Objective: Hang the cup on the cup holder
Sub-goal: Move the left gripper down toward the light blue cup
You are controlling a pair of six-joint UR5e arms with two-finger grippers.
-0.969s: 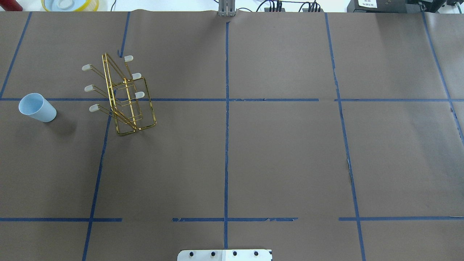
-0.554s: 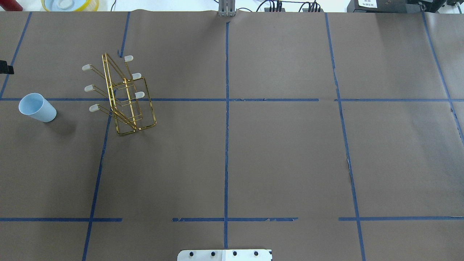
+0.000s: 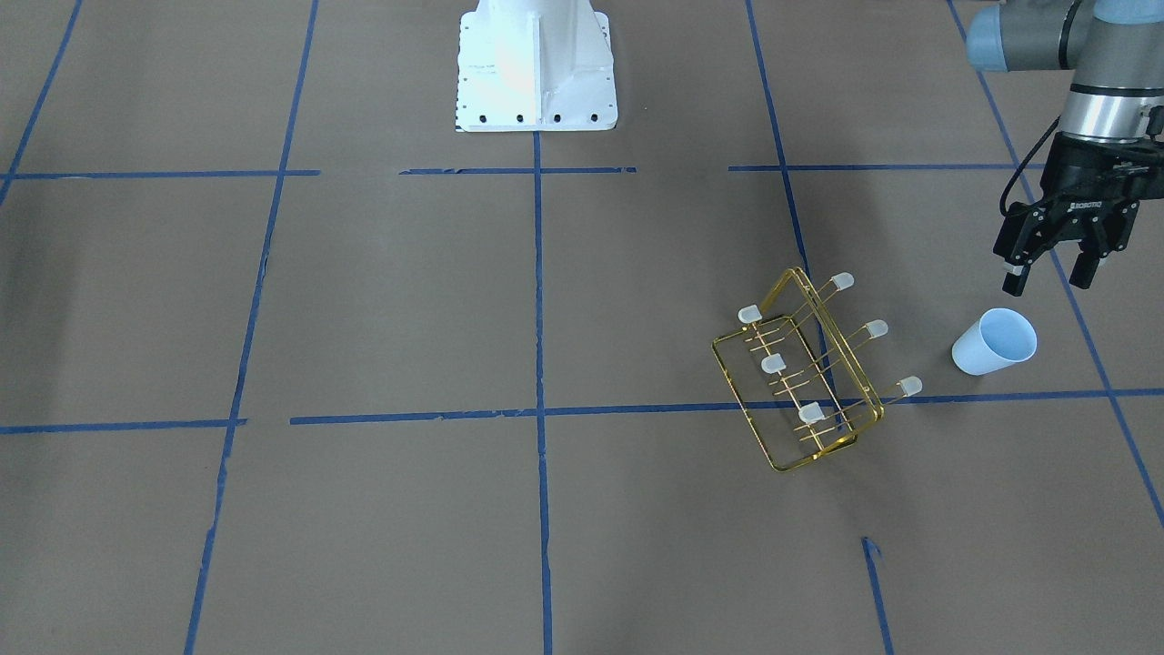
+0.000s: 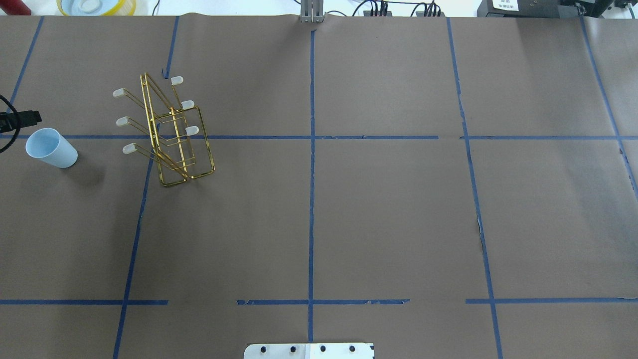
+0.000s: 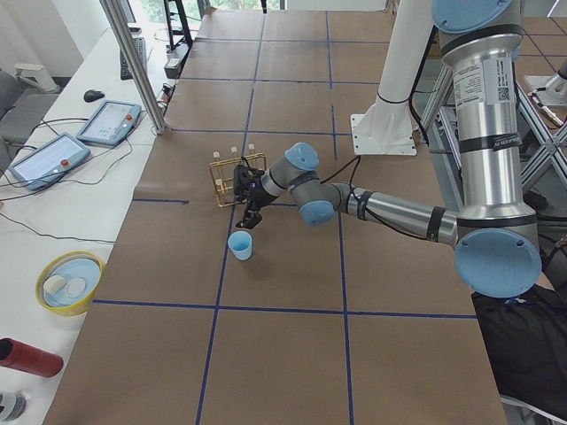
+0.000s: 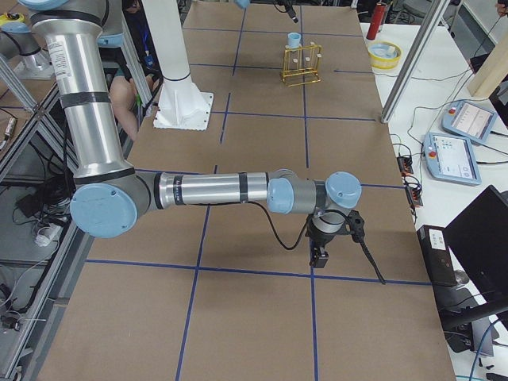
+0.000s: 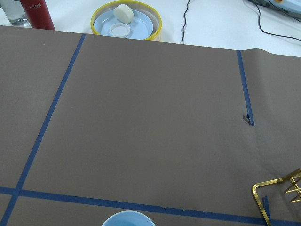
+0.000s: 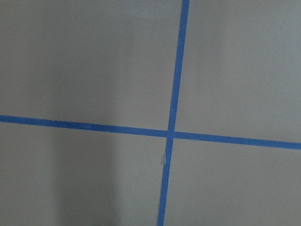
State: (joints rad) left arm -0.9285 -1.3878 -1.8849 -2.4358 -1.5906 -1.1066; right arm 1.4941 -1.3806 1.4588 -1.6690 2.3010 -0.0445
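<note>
The pale blue cup (image 3: 994,341) stands upright on the brown table, rim up, at the robot's far left; it also shows in the overhead view (image 4: 51,148) and at the bottom edge of the left wrist view (image 7: 128,219). The gold wire cup holder (image 3: 800,373) with capped prongs stands beside it, toward the table's middle (image 4: 169,132). My left gripper (image 3: 1046,277) is open and empty, hovering just above and behind the cup, apart from it. My right gripper (image 6: 320,254) hangs low over the table far to the robot's right; it is open.
A yellow-rimmed bowl (image 7: 126,21) and a red bottle (image 7: 36,12) sit beyond the table's far edge. The robot's white base (image 3: 536,64) is at the near middle. Blue tape lines cross the brown paper.
The left gripper has come into the overhead view from the left edge and moved toward the cup. The cup and holder have not moved.
</note>
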